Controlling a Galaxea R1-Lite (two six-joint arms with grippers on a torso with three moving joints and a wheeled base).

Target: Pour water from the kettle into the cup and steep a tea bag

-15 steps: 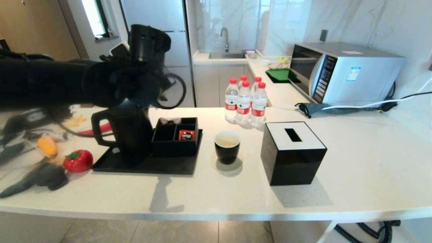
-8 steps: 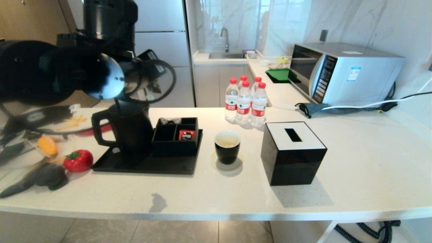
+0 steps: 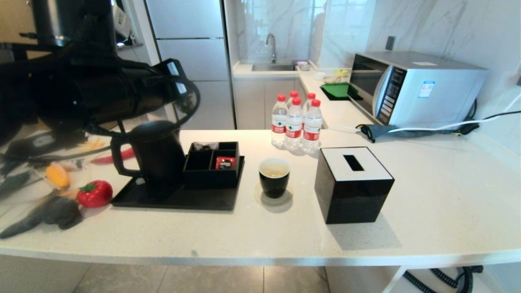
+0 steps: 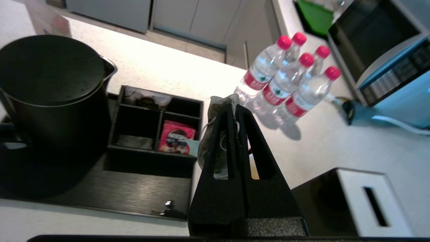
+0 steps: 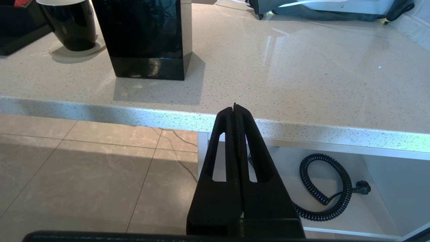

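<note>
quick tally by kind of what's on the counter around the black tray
water bottles: 5
kettle: 1
cup: 1
tissue box: 1
compartment box: 1
tea bag in left tool: 1
total: 10

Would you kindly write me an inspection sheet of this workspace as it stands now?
Surface: pale speckled stone counter.
Job's things: matte black kettle stands on a black tray; glossy black cup holds yellowish water; translucent tea bag is in the left gripper.
Clutter: black cube tissue box, five red-capped bottles, red packet, toy tomato.
Grippers: left gripper shut on the tea bag; right gripper shut, empty, above counter level.
Cables: coiled black cord under the counter.
Surroundings: silver microwave, sink.
</note>
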